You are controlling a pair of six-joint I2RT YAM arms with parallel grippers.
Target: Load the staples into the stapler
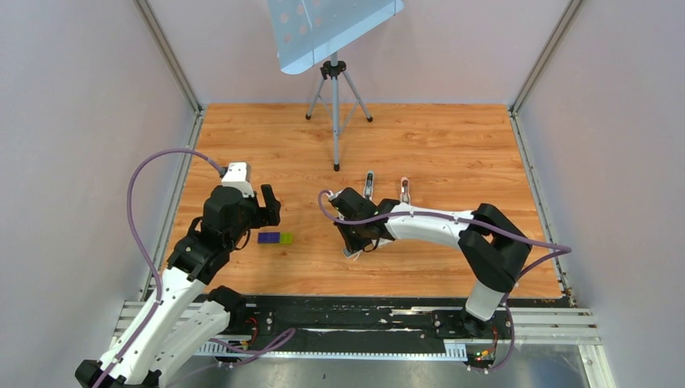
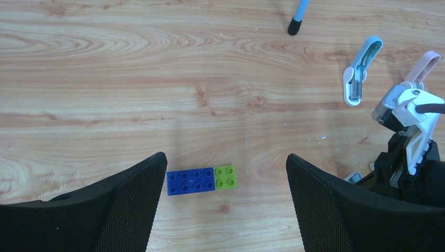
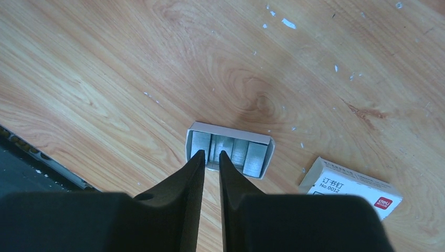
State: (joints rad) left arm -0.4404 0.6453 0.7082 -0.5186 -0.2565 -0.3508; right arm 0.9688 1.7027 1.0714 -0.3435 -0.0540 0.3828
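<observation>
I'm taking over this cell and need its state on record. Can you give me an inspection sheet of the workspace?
Surface: wooden table, small white flecks near the staple tray.
Job's things: pink stapler lying just beyond the right arm; open staple tray holding strips.
Clutter: blue stapler beside the pink one; blue-and-green block; labelled white box near the tray, not touching it.
Grippers: left gripper jaws wide, nothing between them, above the block; right gripper jaws narrowed to a slit at the tray, grip cannot be told.
Cables: purple cable looping off each arm.
Surroundings: pale walls; tripod stand at the far side.
</observation>
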